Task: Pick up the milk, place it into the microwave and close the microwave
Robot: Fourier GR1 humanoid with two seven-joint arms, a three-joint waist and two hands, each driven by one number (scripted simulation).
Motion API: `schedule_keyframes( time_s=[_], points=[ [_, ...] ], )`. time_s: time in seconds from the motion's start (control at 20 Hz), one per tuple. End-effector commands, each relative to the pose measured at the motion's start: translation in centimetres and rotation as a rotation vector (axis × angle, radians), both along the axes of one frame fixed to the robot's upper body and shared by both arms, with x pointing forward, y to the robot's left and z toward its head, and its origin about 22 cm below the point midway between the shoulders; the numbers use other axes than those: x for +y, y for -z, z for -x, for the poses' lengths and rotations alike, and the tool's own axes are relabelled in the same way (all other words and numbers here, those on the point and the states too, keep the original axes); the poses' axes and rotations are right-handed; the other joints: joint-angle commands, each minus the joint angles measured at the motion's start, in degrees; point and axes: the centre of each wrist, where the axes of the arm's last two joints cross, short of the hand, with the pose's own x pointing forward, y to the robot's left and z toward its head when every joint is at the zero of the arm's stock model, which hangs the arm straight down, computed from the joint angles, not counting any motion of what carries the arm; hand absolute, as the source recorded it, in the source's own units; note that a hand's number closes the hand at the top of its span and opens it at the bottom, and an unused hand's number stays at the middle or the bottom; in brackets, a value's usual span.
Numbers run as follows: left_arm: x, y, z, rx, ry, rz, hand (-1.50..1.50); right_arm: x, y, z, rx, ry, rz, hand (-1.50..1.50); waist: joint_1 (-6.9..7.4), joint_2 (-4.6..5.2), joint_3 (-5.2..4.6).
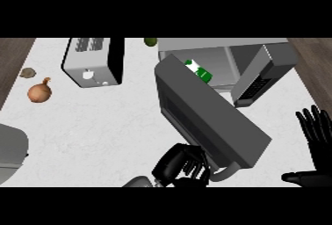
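I am viewing a grey microwave point(214, 44), milk point(199, 71) showing green and white, onion point(39, 92) showing orange-brown, counter point(97, 127) showing white marbling

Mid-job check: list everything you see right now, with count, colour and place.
milk carton: one, green and white, inside the microwave
microwave: one, grey, back right, open
microwave door: one, dark grey, swung out toward the robot
toaster: one, silver and black, back left
onion: one, orange-brown, left of the toaster
small lump: one, brownish, near the onion, kind unclear
green item: one, back edge, cut off
grey object: one, left edge, cut off
counter: one, white
left robot hand: one, black, at the door's near end
right robot hand: one, black, open, resting at the right edge
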Motion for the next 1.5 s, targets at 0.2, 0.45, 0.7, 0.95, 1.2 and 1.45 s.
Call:
schedule_keyframes(
  time_s=[0.2,0.45,0.7,0.95,1.2,1.45],
  points=[
    [-1.9,-1.9,-2.9,-0.039,-0.067,-0.014,1.5,0.6,-4.1,-1.2,-0.085,-0.176,-0.009,-1.5,-4.44,1.02,-0.15],
    [-2.2,-4.7,-4.7,-0.067,-0.197,0.155,1.5,1.0,-5.6,-2.0,-0.115,-0.176,-0.001,-1.5,-6.86,1.94,-0.42],
    [-2.4,-6.6,-6.7,-0.16,-0.269,0.249,-1.5,1.4,-7.3,-2.8,-0.16,-0.207,-0.002,-1.5,-9.02,2.42,-0.39],
    [-2.7,-8.0,-8.5,-0.179,-0.315,0.279,-1.5,1.0,-8.6,-3.3,-0.177,-0.232,-0.014,-1.5,-11.18,3.08,-0.2],
    [-3.0,-9.2,-9.8,-0.212,-0.353,0.297,-1.5,1.3,-9.6,-4.0,-0.194,-0.276,-0.03,-1.5,-13.25,3.56,-0.11],
    [-3.2,-10.2,-11.1,-0.221,-0.37,0.307,-1.5,1.5,-10.3,-4.6,-0.199,-0.328,-0.04,-1.5,-14.59,4.53,0.04]
  ],
)
